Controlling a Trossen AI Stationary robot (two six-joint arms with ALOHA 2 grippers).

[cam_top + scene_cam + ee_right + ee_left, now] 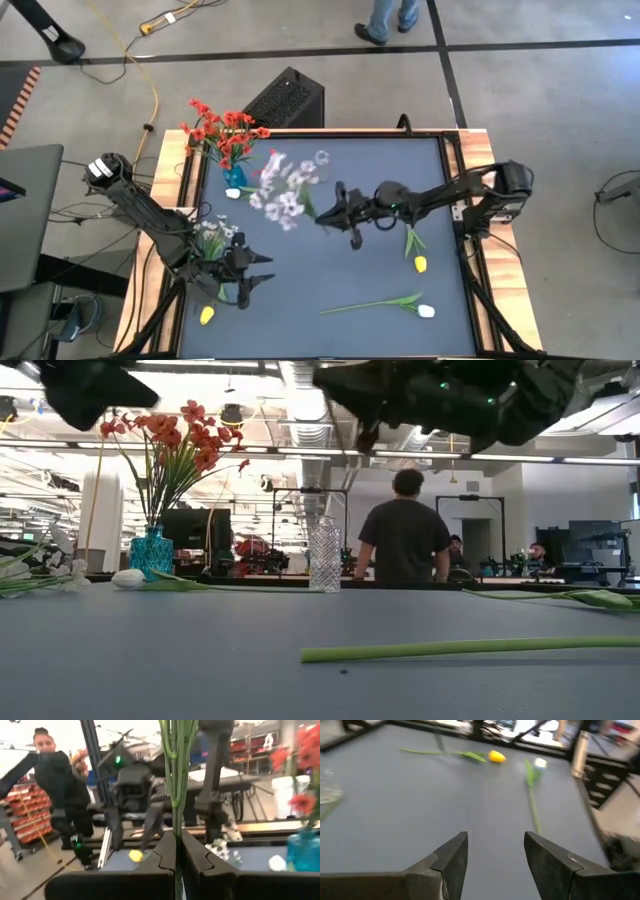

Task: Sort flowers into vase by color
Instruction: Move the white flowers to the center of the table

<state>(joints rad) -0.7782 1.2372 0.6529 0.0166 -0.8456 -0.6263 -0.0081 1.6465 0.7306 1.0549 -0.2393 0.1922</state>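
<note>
My right gripper (322,216) is over the table's middle, shut on a spray of small white blossoms (283,190) that reaches toward the blue vase (235,177) holding red blossoms (225,130). A clear glass vase (322,158) stands near the far edge. My left gripper (252,281) hovers open near the left front, empty. On the table lie a yellow tulip (420,264), a white tulip (427,311) with a long stem, a second yellow tulip (207,315), a white bud (232,193) and more white sprays (212,236). My right gripper pinches the white spray's bundled green stems (175,827) between its two fingers, well below the blossoms. The fingers come from the table's right and lie across the stems. The spray is lifted clear of the table, its blossoms (283,190) held out toward the far left.
Raised rails run along the table's sides (455,180). A black box (285,98) sits behind the far edge. People stand in the room beyond (405,530). The long stem (450,648) lies across the near right. Bare mat (330,270) spreads between the two grippers.
</note>
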